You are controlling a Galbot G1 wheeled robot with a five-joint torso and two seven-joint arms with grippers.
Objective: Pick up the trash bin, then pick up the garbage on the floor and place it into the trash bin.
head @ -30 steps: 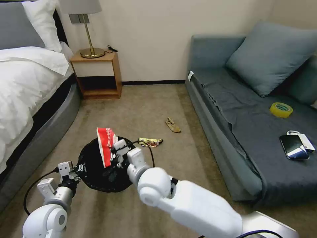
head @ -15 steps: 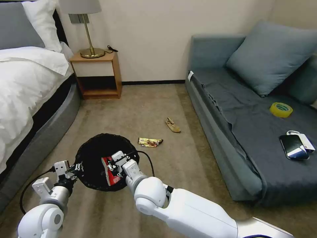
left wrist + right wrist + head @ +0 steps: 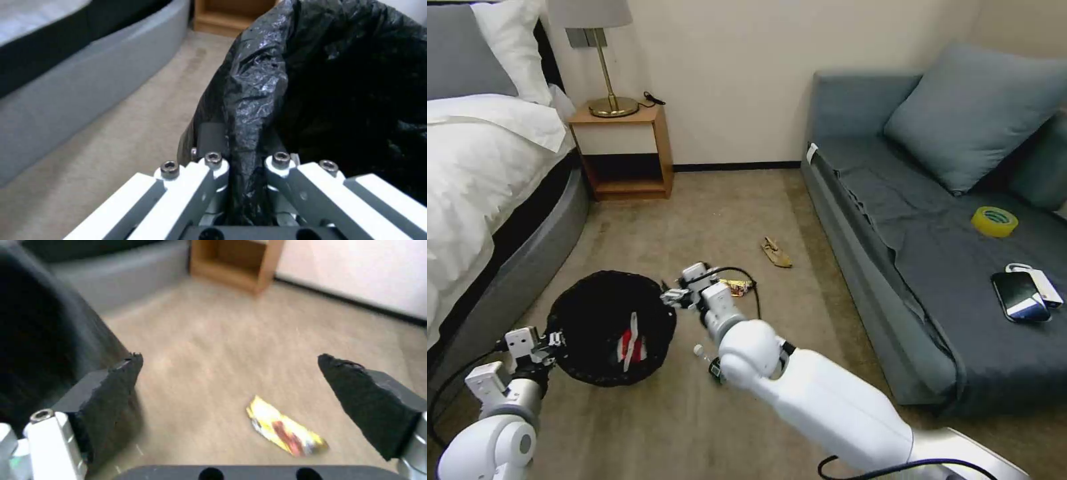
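The trash bin (image 3: pixel 594 313), lined with a wrinkly black bag, is held just above the carpet at the lower left. My left gripper (image 3: pixel 549 340) is shut on its left rim; in the left wrist view the fingers (image 3: pixel 209 166) pinch the bag (image 3: pixel 253 93). A red-and-white carton (image 3: pixel 630 343) lies inside the bin. My right gripper (image 3: pixel 680 292) is open just right of the bin, over the carpet near the gold wrapper (image 3: pixel 739 287). In the right wrist view the wrapper (image 3: pixel 285 433) lies between and below the spread fingers (image 3: pixel 118 380). A tan scrap (image 3: pixel 777 253) lies farther off. A clear bottle (image 3: pixel 699 350) peeks out beside my right arm.
A bed (image 3: pixel 487 187) runs along the left, with a wooden nightstand (image 3: pixel 624 150) and a lamp (image 3: pixel 604 60) by the wall. On the right a grey sofa (image 3: pixel 934 267) carries a yellow tape roll (image 3: pixel 994 221) and a black phone (image 3: pixel 1019 295). Open carpet lies between them.
The right gripper lowered the carton into the bin, let it go, and swung right toward the gold wrapper. The left arm has drawn the bin leftward.
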